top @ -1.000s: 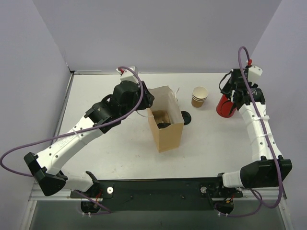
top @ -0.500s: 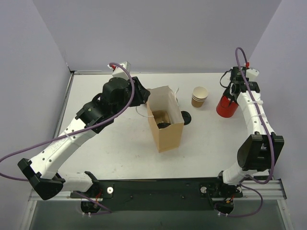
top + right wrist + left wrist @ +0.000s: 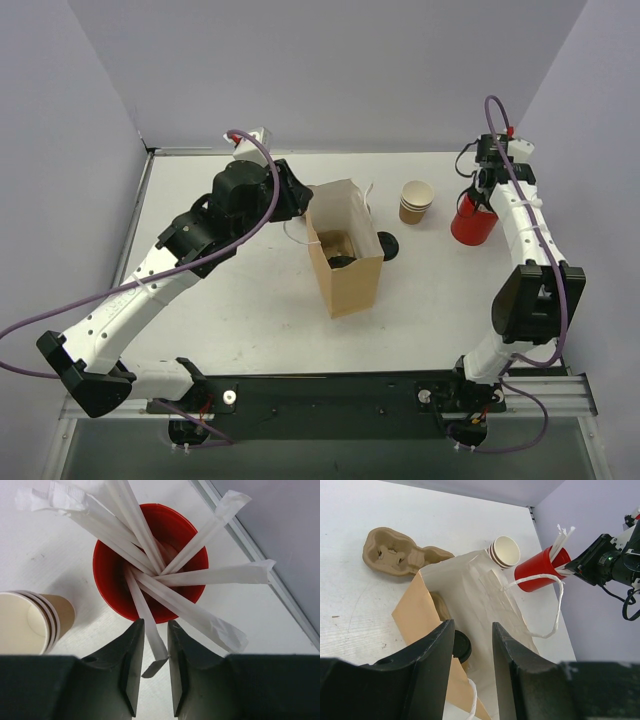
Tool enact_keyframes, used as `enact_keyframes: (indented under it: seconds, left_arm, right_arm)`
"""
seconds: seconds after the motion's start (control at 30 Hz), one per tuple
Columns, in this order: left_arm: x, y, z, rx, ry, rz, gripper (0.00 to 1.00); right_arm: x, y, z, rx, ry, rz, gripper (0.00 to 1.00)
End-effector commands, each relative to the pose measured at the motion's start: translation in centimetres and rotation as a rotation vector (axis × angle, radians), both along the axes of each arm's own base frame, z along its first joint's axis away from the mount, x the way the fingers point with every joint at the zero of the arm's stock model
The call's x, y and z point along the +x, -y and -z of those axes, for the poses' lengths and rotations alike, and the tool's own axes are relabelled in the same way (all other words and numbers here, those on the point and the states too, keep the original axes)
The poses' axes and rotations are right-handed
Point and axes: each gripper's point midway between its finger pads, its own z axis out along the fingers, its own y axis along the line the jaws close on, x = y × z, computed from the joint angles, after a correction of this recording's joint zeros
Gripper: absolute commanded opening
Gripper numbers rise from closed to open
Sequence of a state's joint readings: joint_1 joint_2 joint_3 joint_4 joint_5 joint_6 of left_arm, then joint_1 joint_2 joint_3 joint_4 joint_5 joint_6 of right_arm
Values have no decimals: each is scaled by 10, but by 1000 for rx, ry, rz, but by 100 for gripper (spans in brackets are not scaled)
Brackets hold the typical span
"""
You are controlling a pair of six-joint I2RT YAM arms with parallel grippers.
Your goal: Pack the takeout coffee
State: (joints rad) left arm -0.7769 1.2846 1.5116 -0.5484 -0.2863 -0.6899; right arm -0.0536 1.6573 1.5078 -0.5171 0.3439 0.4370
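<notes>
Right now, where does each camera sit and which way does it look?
Top view: high behind the arms, looking down on the table; both show.
Left wrist: rides that arm, looks past the left gripper at the paper bag.
Right wrist: rides that arm, looks past the right gripper into the red cup.
Shared: all three show the red cup and paper cups.

On my desk [image 3: 440, 310]: brown paper bag [image 3: 347, 285] stands open at ctr, white handles. Flat black lid [image 3: 389, 246] just at its 3 o'clock. Red cup [image 3: 472, 224] w/ white wrapped sticks [image 3: 150, 540] at its 2 o'clock, well apart. Pulp cup carrier [image 3: 395, 554] lies flat near bag.
</notes>
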Motion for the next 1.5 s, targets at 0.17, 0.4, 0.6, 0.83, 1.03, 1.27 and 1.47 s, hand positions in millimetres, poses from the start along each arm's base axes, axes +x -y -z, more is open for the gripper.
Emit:
enact_keyframes:
  seconds: [0.17,0.4,0.6,0.83,1.03,1.27,1.47]
  left_arm:
    - [1,-6,-38,-61,83,-2,46]
    - [5,-7,-36,-43,74,1,46]
    - [8,-7,-35,-34,73,1,46]
    - [11,-8,-25,-17,50,0,46]
    - [12,-10,-23,-16,47,-9,46]
    - [15,-15,-21,-11,46,-28,46]
    - [22,-36,-12,57,33,-111,46]
  right_arm:
    - [5,11,-38,-56,51,28,0]
    - [-13,12,-73,-63,95,35,0]
    - [-35,7,-129,-66,218,11,0]
    - [-56,-1,-172,-72,332,-27,0]
    - [-67,-9,-193,-46,394,-62,0]
    - [-69,-66,-240,143,616,-302,0]
    - [-86,-148,-273,233,733,-608,0]
